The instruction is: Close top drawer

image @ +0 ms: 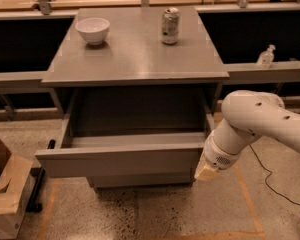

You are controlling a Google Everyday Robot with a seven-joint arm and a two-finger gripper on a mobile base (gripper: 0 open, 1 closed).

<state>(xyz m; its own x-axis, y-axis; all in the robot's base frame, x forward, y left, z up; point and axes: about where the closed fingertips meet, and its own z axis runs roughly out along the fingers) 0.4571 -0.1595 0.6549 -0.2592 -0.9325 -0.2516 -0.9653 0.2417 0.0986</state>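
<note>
Facing us, the top drawer [120,160] runs left-right, open — our gripper [208,172] at its right corner, grip unreadable

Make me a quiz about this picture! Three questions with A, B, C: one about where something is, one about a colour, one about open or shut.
1. Where is the tool? A over the cabinet top; B at the right end of the top drawer front; C far on the left.
2. What colour is the bowl? A white; B red; C green.
3. The top drawer is: A shut tight; B lying on the floor; C pulled open.
Answers: 1 B, its tip sits beside the front panel's right end. 2 A, it is plainly white. 3 C, its inside shows.
</note>
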